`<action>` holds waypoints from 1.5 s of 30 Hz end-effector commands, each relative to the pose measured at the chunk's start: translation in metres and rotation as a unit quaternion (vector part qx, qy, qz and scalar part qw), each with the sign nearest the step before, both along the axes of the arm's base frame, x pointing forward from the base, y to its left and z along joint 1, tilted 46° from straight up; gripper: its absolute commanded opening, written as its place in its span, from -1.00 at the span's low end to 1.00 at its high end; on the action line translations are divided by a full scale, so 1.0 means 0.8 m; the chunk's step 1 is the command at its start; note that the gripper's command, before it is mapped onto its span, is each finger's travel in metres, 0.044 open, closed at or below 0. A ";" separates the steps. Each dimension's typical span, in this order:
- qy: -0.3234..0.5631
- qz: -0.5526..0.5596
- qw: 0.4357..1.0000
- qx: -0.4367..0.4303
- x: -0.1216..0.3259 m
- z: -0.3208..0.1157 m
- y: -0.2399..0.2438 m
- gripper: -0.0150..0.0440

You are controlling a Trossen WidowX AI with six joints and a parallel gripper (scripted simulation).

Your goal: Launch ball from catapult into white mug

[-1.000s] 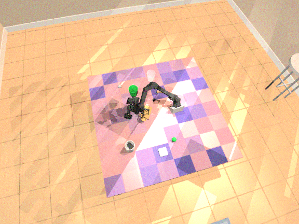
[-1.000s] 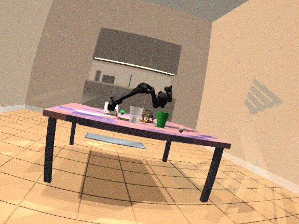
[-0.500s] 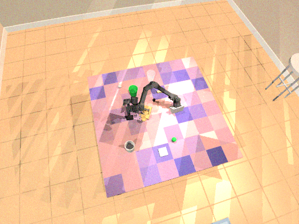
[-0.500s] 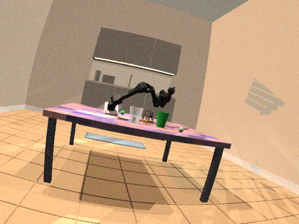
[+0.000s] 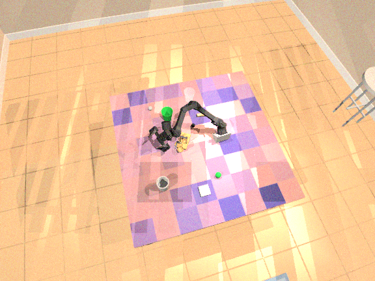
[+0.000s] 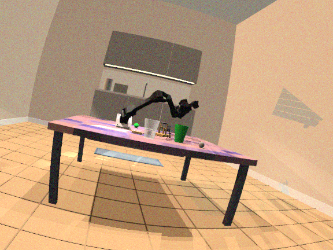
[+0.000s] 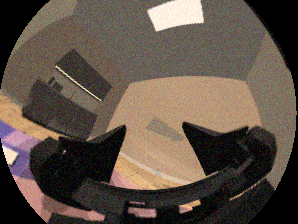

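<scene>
Above tabletop, wide-open empty gripper (image 5: 152, 140) (image 6: 198, 104) (image 7: 154, 125).

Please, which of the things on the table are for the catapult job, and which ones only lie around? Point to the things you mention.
For the job:
- yellow catapult (image 5: 186, 136) (image 6: 162, 134)
- white mug (image 5: 157, 185), the likely target

Probably not for the job:
- green cup (image 5: 166, 113) (image 6: 181, 133)
- clear cup (image 5: 189, 93) (image 6: 151, 128)
- white square (image 5: 204, 190)

Cannot tell: which ball, green (image 5: 218, 175) (image 6: 136, 125) or grey (image 5: 150, 108) (image 6: 201, 144).
</scene>
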State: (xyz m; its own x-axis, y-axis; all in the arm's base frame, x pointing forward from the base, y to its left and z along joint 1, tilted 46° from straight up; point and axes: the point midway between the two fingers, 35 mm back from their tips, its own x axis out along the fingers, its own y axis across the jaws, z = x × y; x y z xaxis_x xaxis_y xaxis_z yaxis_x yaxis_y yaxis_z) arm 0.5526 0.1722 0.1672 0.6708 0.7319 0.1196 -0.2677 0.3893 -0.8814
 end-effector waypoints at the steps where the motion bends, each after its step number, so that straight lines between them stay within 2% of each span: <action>1: 0.067 -0.011 0.997 0.036 0.005 -0.003 0.002 1.00; 11: 0.213 -0.045 0.969 0.115 0.013 -0.021 0.000 1.00; 22: 0.359 -0.098 0.906 0.202 0.016 -0.044 -0.004 1.00; 32: 0.468 -0.158 0.824 0.278 0.011 -0.065 -0.010 1.00; 45: 0.575 -0.252 0.683 0.374 -0.006 -0.095 -0.022 1.00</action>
State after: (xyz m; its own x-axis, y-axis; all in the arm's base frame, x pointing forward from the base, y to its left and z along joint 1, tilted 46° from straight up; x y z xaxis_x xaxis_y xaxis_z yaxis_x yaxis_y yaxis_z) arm 0.5526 0.1554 0.0946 0.7902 0.4279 -0.4388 -0.3650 0.9037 0.2240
